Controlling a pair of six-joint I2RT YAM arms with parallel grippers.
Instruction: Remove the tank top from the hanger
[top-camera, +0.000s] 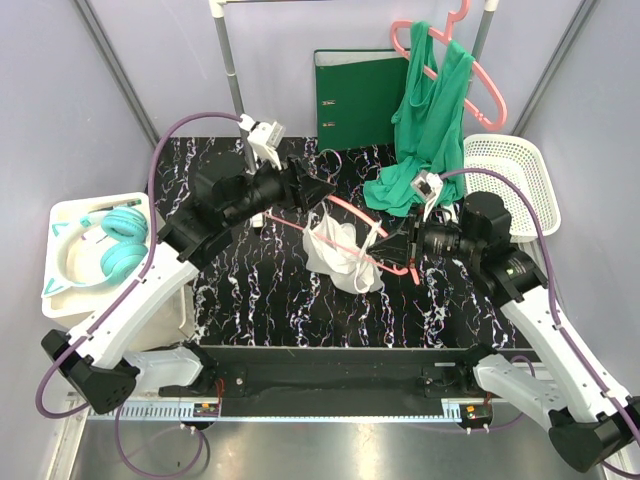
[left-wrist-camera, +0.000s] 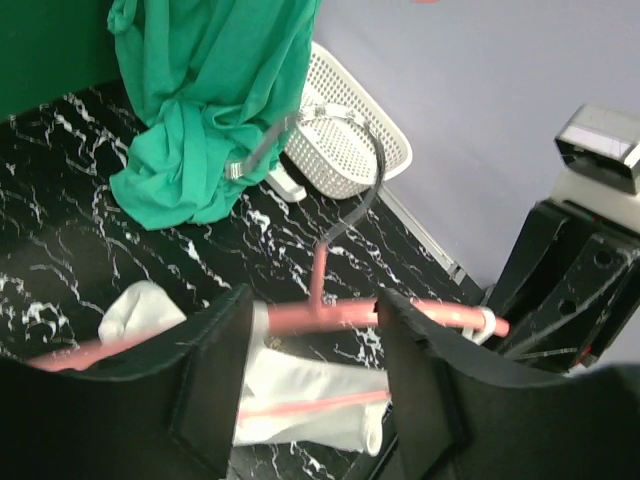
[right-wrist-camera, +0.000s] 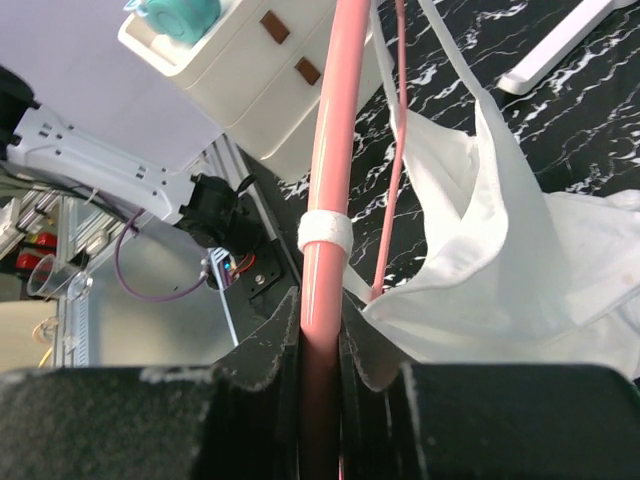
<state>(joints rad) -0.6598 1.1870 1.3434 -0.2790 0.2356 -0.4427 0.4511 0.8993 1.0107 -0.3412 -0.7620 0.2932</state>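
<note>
A white tank top (top-camera: 338, 255) hangs on a pink hanger (top-camera: 350, 210) held above the middle of the black marble table. My right gripper (top-camera: 408, 247) is shut on the right end of the hanger bar (right-wrist-camera: 330, 150), just below a white strap loop; the tank top (right-wrist-camera: 510, 270) sags to its left. My left gripper (top-camera: 325, 192) is open at the hanger's left side. In the left wrist view the pink bar (left-wrist-camera: 335, 317) and the white cloth (left-wrist-camera: 300, 390) lie between and beyond its fingers (left-wrist-camera: 205, 380), and I cannot tell if they touch.
A green tank top (top-camera: 432, 110) hangs on a second pink hanger from the rack at the back, its hem piled on the table. A green binder (top-camera: 360, 95) stands behind, a white basket (top-camera: 510, 180) at right, and a white drawer unit (top-camera: 70, 290) with teal headphones at left.
</note>
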